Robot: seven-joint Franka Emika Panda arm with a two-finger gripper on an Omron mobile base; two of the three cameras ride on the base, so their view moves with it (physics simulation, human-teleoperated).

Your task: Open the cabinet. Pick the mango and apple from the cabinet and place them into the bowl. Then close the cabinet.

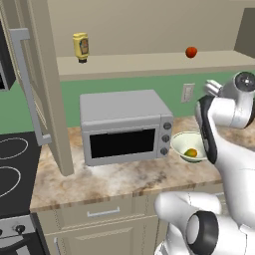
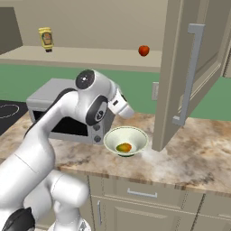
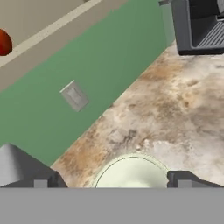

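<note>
With its pincer [image 3: 112, 181] spread wide and empty just above the pale cream bowl [image 3: 131, 173] holding the yellow-green mango [image 2: 123, 147], the small red apple [image 3: 3, 42] sits far above on the beige cabinet's shelf [image 1: 149, 64], where a clumsy reach might roll it away.

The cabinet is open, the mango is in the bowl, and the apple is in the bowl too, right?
Not quite. The apple is not in the bowl; it sits on the shelf of the open cabinet, as both base views show. The mango is in the bowl.
</note>
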